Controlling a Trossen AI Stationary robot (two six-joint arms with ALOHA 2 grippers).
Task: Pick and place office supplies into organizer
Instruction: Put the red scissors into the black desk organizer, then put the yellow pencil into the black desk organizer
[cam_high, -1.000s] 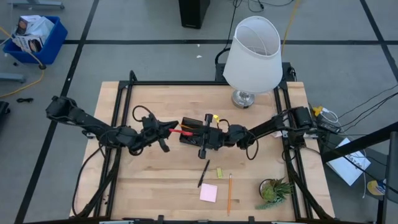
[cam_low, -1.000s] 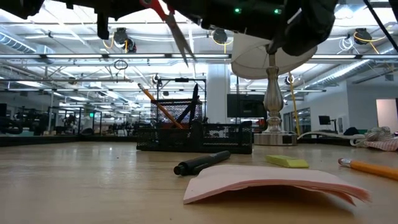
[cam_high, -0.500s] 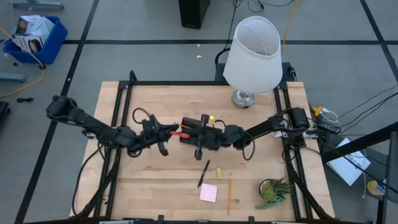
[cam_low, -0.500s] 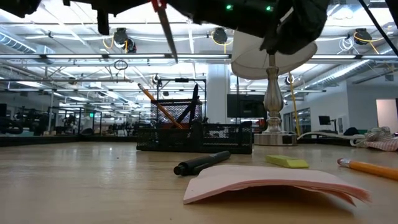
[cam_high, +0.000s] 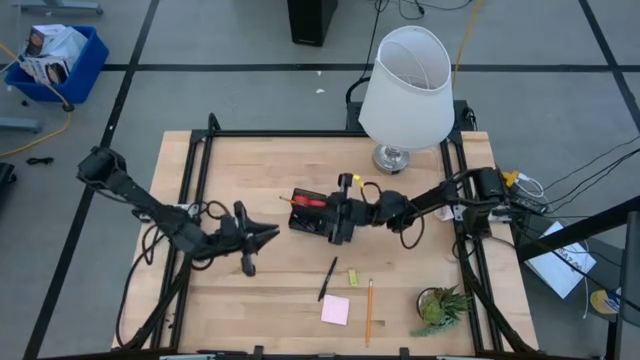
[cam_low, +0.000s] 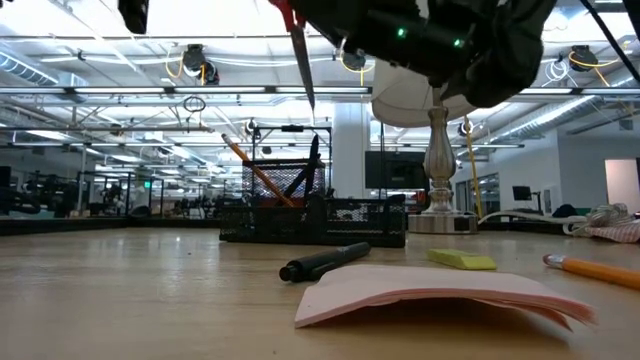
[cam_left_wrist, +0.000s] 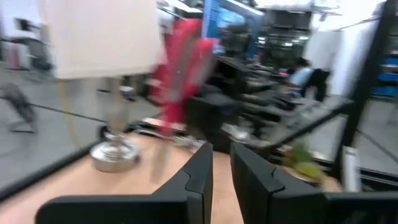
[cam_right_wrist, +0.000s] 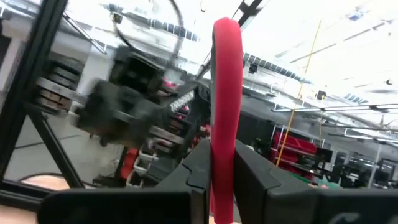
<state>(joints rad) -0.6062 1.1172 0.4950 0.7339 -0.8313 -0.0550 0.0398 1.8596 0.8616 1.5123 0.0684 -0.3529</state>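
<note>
The red-handled scissors (cam_high: 312, 201) hang blades down (cam_low: 303, 60) over the black organizer (cam_high: 305, 222) (cam_low: 310, 215) at the table's middle. My right gripper (cam_high: 335, 215) (cam_right_wrist: 222, 155) is shut on them. My left gripper (cam_high: 265, 235) (cam_left_wrist: 221, 162) is empty and narrowly open, and sits apart to the organizer's near-left. The scissors (cam_left_wrist: 180, 68) show blurred ahead of it. An orange pencil (cam_low: 255, 170) and a dark pen stand in the organizer's taller section. My right gripper pinches one red handle loop (cam_right_wrist: 225, 93) of the scissors between its two fingers, coming level from the table's right. The scissors are lifted clear. Their blades (cam_low: 303, 70) point nearly straight down above the organizer's taller section.
A black pen (cam_high: 328, 278), yellow-green eraser (cam_high: 352, 276), orange pencil (cam_high: 369, 310) and pink sticky pad (cam_high: 336, 310) lie on the near part of the table. The potted plant (cam_high: 440, 305) stands at the near right. The white-shaded lamp (cam_high: 405, 85) stands at the far right.
My left gripper has let go of the scissors and drawn back toward the table's near-left. My right gripper keeps them and has shifted a little toward the far right. The blades have swung from a slant to nearly upright over the organizer.
</note>
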